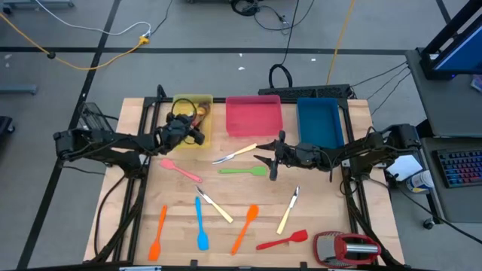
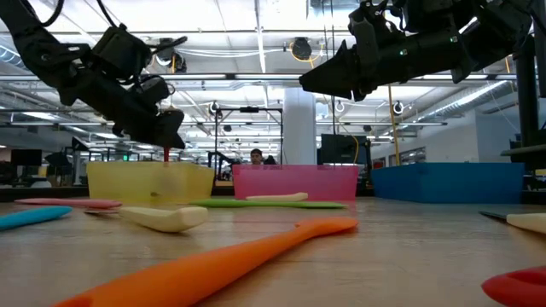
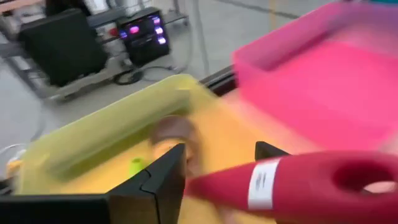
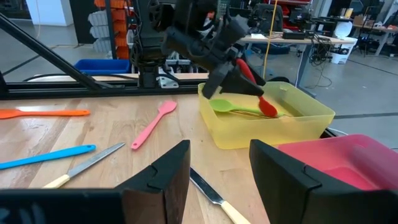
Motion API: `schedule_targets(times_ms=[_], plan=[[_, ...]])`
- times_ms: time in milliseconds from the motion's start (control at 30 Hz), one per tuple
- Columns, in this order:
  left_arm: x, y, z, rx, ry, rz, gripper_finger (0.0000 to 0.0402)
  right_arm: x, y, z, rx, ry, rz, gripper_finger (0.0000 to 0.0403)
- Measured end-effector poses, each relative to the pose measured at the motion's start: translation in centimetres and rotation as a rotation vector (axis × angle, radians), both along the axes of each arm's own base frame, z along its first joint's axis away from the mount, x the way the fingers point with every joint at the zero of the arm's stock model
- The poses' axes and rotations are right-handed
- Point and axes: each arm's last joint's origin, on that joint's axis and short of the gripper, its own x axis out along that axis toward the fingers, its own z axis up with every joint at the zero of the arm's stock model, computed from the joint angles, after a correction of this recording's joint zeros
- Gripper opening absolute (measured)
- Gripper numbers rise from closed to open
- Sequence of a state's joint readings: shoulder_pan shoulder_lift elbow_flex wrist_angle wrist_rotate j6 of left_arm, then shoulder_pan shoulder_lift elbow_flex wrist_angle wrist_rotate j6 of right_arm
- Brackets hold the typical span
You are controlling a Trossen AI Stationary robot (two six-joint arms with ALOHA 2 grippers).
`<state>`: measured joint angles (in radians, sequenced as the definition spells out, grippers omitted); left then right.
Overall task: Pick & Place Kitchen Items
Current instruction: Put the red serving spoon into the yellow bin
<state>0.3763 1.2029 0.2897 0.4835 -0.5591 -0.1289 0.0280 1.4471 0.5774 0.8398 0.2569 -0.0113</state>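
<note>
The left gripper [image 4: 239, 78] has its fingers [image 3: 163, 171] spread apart, and a red spatula [image 3: 292, 180] lies between them; I cannot tell if they are pressing on it. In the right wrist view the red blade hangs down from this gripper into the yellow tray [image 4: 298, 121], where a green utensil [image 4: 227, 107] already lies on the bottom. The yellow tray stands at the far edge of the table [image 1: 324, 218], on the left, with the pink tray [image 1: 253, 114] and the blue tray [image 1: 319, 122] beside it along the same edge.

The right gripper [image 1: 273, 162] is open and holds nothing. It hangs over the middle of the table, just beside a green spatula [image 1: 242, 171] and a knife [image 1: 235, 154].

The other items lie flat on the table: a pink spatula [image 1: 179, 169] near the left arm, another knife [image 1: 215, 205] in the middle, a third knife [image 1: 288, 211] to the right. Near the front edge are an orange spatula [image 1: 158, 233], a blue spatula [image 1: 201, 224], a second orange spatula [image 1: 245, 227] and a second red spatula [image 1: 283, 240]. A red-and-silver gadget [image 1: 346, 247] sits at the front right corner.
</note>
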Motion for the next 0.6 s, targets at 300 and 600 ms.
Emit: schedule_targets(times_ms=[300,600], plan=[[0.9,-1.7,0.6,0.003,-0.071,-0.104,0.023,0.0,0.0,0.0,0.0,0.0,0.0,0.0159],[1.2,-2.2,0.5,-0.025,-0.061,-0.215,0.0233,0.0,0.0,0.0,0.025,-0.005,-0.001,0.0156]])
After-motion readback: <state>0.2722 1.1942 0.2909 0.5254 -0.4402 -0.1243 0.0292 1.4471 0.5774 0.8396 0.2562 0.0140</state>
